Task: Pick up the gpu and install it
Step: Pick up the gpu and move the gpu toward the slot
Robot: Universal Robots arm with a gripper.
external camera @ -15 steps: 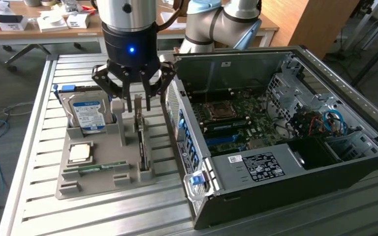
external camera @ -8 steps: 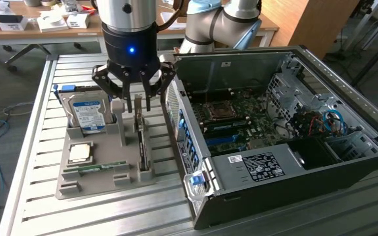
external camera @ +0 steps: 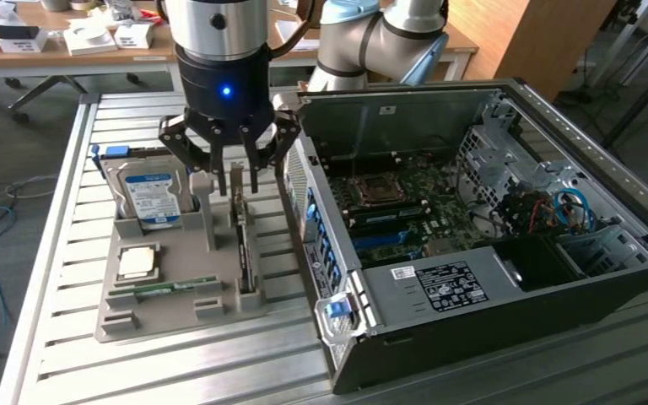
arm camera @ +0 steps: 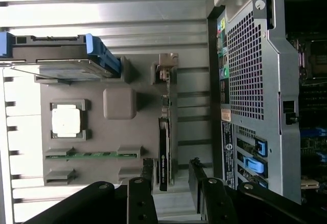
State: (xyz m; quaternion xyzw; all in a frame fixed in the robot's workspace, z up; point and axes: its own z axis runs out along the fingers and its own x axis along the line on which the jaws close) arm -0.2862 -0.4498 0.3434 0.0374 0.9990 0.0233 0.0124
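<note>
The gpu [external camera: 243,245] stands on edge in a slot of the grey holder tray [external camera: 178,314], a thin dark card with a metal end bracket [arm camera: 166,65]. In the wrist view the gpu [arm camera: 163,147] shows edge-on, running between my two fingers. My gripper [external camera: 234,179] hangs open right over the card, one finger on each side, with a gap to the card on both sides. In the wrist view the gripper [arm camera: 171,175] straddles the card, whose edge lies closer to one finger [arm camera: 148,173] than to the other.
The holder tray [arm camera: 120,104] also carries a silver hard drive [external camera: 149,196], a square processor [external camera: 136,263] and a green memory stick [external camera: 166,288]. The open computer case [external camera: 471,219] lies close beside the tray on the exterior view's right, motherboard [external camera: 397,211] exposed. Everything rests on a slatted metal table [external camera: 189,371].
</note>
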